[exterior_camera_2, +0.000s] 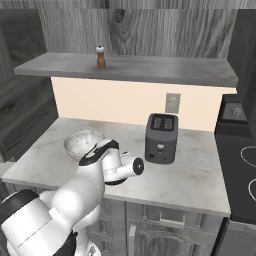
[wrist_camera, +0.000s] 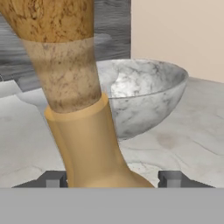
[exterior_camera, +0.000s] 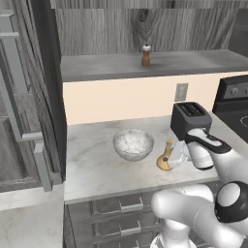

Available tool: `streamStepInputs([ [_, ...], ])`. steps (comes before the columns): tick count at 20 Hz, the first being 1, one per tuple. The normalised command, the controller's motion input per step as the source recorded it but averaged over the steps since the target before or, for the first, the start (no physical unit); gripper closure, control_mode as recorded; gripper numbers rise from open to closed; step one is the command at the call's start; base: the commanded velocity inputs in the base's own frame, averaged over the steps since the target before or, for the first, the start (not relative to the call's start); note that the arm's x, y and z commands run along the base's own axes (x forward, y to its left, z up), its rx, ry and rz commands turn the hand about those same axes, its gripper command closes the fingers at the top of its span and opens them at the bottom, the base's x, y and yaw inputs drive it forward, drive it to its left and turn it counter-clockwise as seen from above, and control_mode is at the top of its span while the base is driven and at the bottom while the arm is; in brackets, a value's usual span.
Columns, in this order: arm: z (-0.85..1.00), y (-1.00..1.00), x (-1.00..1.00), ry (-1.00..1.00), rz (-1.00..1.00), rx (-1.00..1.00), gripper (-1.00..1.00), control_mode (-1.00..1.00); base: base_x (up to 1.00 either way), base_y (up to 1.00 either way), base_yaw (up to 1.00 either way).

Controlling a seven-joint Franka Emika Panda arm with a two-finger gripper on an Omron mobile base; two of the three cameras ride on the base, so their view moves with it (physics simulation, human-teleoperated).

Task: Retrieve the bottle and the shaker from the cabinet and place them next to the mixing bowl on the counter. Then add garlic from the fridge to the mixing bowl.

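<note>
The tan gourd-shaped bottle (exterior_camera: 166, 158) is held tilted in my gripper over the marbled counter (exterior_camera: 92, 162), just right of the marbled mixing bowl (exterior_camera: 133, 144). My gripper (exterior_camera: 177, 154) is down at the bottle from the right. In the hand view its fingertips (wrist_camera: 53, 179) sit wide apart on either side of the bottle's base (wrist_camera: 94, 148), so it is closed on the bottle, with the mixing bowl (wrist_camera: 146, 94) right behind. The brown white-topped shaker (exterior_camera: 146, 54) stands alone on the cabinet shelf (exterior_camera: 198, 62); the shaker (exterior_camera_2: 101, 56) also shows in the right base view, where my arm hides the bottle beside the bowl (exterior_camera_2: 79, 141).
A black toaster (exterior_camera: 190, 118) stands on the counter right behind my hand. A dark stove (exterior_camera_2: 240, 165) borders the counter on the right. A tall grey door with long bar handles (exterior_camera: 29, 135) stands at the left. Grey drawers (exterior_camera: 121, 213) lie under the counter.
</note>
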Motion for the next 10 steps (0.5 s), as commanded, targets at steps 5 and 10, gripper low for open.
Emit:
streamStepInputs([
  [5,0.00,-0.14,0.40,0.00,0.00,0.00,1.00,-1.00,0.00,0.00,0.00],
  [10,0.00,-0.19,0.28,0.00,0.00,0.00,1.00,-1.00,0.00,0.00,0.00],
])
